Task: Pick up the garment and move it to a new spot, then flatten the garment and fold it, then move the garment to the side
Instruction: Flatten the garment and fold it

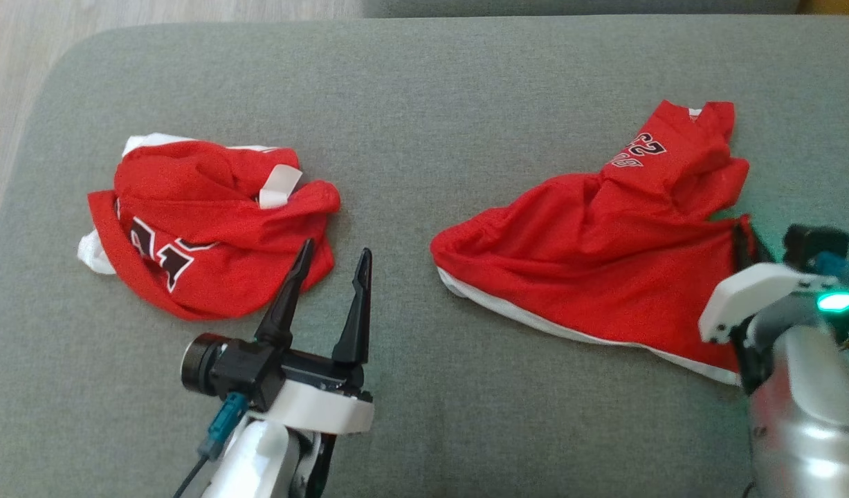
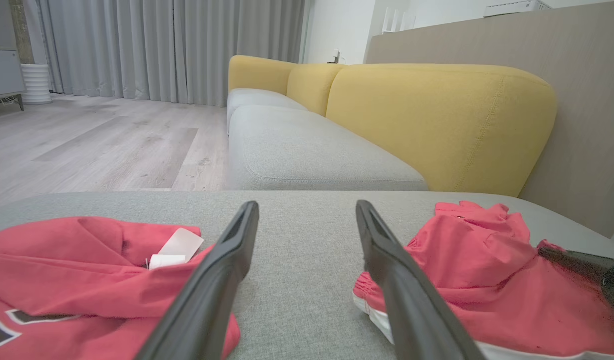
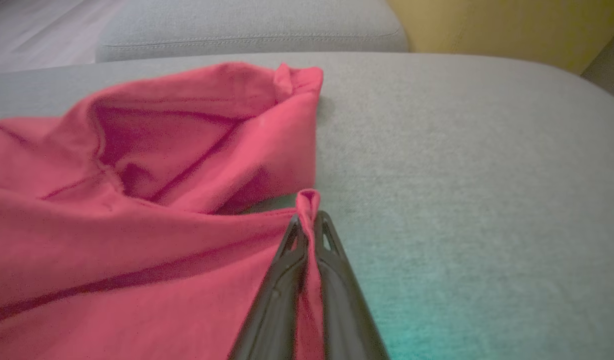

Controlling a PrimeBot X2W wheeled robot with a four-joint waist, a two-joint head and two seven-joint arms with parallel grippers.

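Right gripper (image 1: 744, 238) pinching the edge of the red garment (image 1: 604, 263) on the grey cushion (image 1: 424, 90).

Head view: the left gripper (image 1: 336, 247) has its fingers spread wide, holding nothing, just beside a second red garment (image 1: 203, 221) crumpled on the cushion's left; the red garment, with a white hem, sprawls on the right. Left wrist view: the wide fingers frame bare cushion between both garments, with a yellow sofa back (image 2: 437, 115) beyond. Right wrist view: the fingers are pressed together on a fold of red cloth that pokes above their tips.
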